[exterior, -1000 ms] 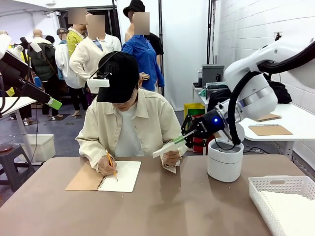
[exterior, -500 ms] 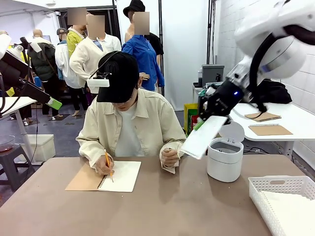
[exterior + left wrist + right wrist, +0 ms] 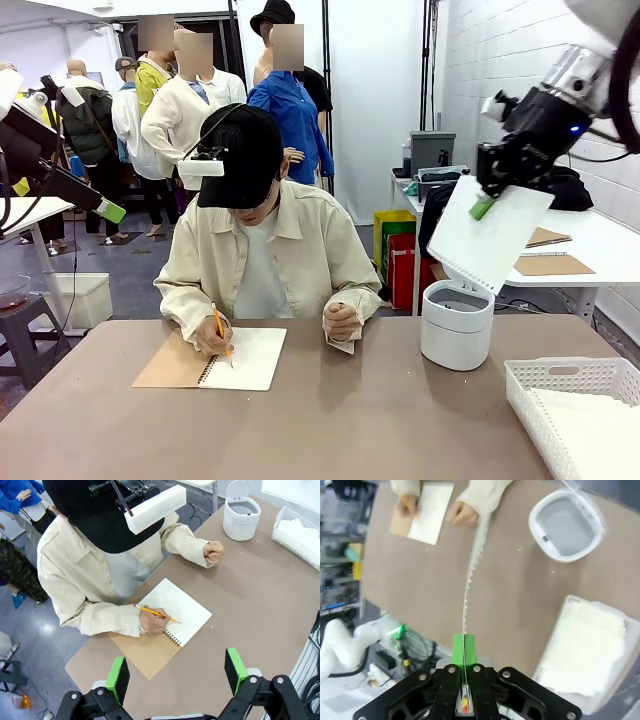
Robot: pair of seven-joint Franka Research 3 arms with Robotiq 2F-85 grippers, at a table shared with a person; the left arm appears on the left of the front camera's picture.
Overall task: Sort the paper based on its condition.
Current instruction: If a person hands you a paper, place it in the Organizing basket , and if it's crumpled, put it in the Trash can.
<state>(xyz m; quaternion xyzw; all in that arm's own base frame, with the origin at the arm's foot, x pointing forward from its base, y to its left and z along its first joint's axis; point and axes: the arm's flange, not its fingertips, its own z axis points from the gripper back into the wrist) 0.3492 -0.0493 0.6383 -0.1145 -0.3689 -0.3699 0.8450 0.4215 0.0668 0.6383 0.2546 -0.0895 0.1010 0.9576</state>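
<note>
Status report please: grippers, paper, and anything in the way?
Right gripper: jaws shut on sheet, held high near bin. Left gripper: jaws open, empty, above table. Person's fist rests left of bin; path looks free.

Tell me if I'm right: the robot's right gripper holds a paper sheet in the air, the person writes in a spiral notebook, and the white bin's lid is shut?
One slip: the lid of the white bin stands open, as the left wrist view shows. The right gripper does hold the paper sheet, and the person writes in the spiral notebook.
</note>
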